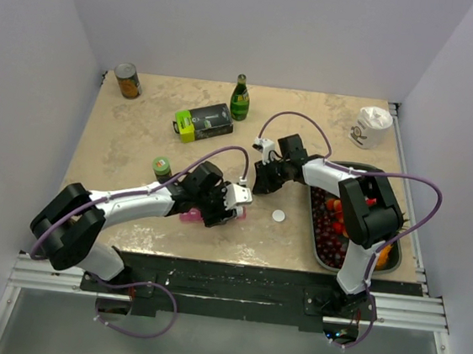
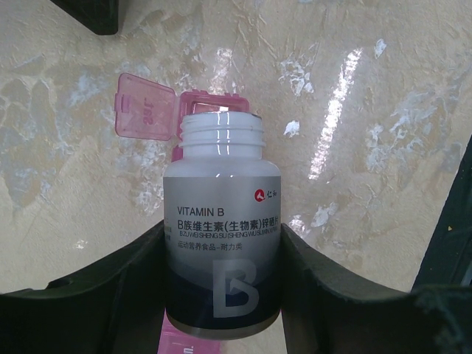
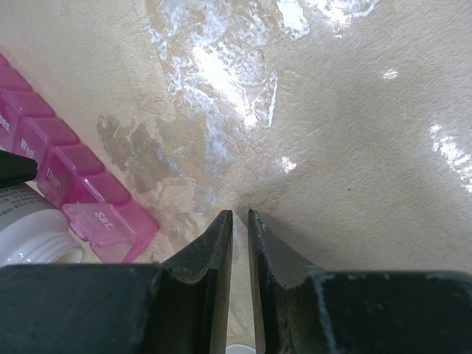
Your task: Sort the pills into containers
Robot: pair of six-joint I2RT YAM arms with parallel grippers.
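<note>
**Q:** What has the left gripper (image 2: 221, 254) got?

**A:** Its 2 fingers pinch an uncapped vitamin bottle (image 2: 221, 169). The mouth sits just beside the open end compartment of the pink organiser (image 3: 51, 147). The organiser lies on the table near the front edge, left of centre, with 1 lid (image 2: 145, 108) flipped up.

**Q:** And the right gripper (image 3: 240, 221)?

**A:** Its fingers are pressed almost together and hold nothing, low over bare table beside the organiser.

**Q:** How should the pour go?

**A:** By my reading, bring the mouth squarely over the open compartment and tip slowly. Tap rather than shake, because the neighbouring lids are shut and strays would bounce off them. No pills show yet.

**Q:** The setting?

**A:** A glossy beige marbled table (image 1: 139, 133), likely slick enough for pills to roll, boxed in by 3 plain pale walls. The white cap (image 1: 278, 216) lies loose to the organiser's right.
</note>
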